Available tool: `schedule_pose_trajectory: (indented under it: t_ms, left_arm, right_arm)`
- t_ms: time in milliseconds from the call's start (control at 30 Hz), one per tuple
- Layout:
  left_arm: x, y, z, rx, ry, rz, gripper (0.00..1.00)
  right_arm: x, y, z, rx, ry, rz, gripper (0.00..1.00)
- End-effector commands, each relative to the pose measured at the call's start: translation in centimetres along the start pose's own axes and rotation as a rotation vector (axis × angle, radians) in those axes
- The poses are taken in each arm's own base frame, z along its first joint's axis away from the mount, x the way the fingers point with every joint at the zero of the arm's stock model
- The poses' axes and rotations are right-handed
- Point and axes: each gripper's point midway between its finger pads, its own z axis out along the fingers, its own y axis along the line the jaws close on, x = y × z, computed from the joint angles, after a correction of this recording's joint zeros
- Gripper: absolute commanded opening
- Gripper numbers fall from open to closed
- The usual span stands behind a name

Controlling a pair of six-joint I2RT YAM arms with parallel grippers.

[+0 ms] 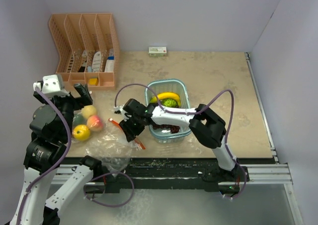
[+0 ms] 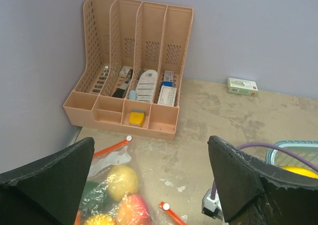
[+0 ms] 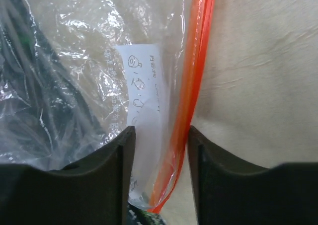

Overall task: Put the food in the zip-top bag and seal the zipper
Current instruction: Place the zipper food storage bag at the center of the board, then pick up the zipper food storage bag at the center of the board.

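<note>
Food (image 1: pixel 88 121) in the zip-top bag (image 1: pixel 110 146) front left, basket (image 1: pixel 169 81) to its right, organizer (image 1: pixel 84 41) behind, box (image 1: pixel 157 50) rearmost

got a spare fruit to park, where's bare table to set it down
Widest bare patch: table right of the basket, out to the side rail. Also free: the strip between basket and small box, and between organizer and basket. Crowded near-left: zip-top bag, fruit, right gripper.
</note>
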Motion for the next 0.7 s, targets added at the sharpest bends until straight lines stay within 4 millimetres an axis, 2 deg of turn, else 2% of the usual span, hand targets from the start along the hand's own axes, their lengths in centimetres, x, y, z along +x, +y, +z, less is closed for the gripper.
schedule_pose_trajectory:
  t_ms: [0, 100, 133, 200, 333, 433, 567, 667]
  left_arm:
    - [-0.8, -0.3, 0.0, 0.017, -0.025, -0.003, 0.99]
    - [-0.7, -0.5, -0.1, 0.03, -0.018, -0.003, 0.99]
    - [-0.8, -0.7, -0.1, 0.039, -0.015, -0.006, 0.99]
    - [-0.9, -1.2, -0.3, 0.069, -0.012, -0.02, 0.99]
    - [-2.0, -3.0, -1.2, 0.179, -0.004, -0.056, 0.95]
    - [-2.8, -4.7, -2.1, 0.282, 0.017, -0.074, 0.94]
    - [-1.5, -7.3, -2.6, 0.408, 0.101, -0.115, 0.89]
    - [0.0, -9.4, -2.8, 0.496, 0.169, -0.168, 0.83]
  right_arm:
    - [-0.9, 3.5, -2.7, -0.137, -0.043, -0.033, 0.33]
    - [-1.4, 3.9, -4.3, -0.137, -0.072, -0.041, 0.05]
    - [-1.9, 3.9, -5.1, -0.121, -0.095, -0.043, 0.0]
    - [-3.2, 3.4, -7.0, -0.052, -0.151, -0.046, 0.0]
    - [-6.4, 1.9, -12.1, 0.127, -0.293, -0.045, 0.0]
    - [-7.8, 0.8, -15.9, 0.24, -0.384, -0.048, 0.0]
    - [-8.3, -0.9, -20.2, 0.382, -0.477, -0.037, 0.0]
    - [-8.2, -2.3, -22.7, 0.481, -0.525, -0.033, 0.0]
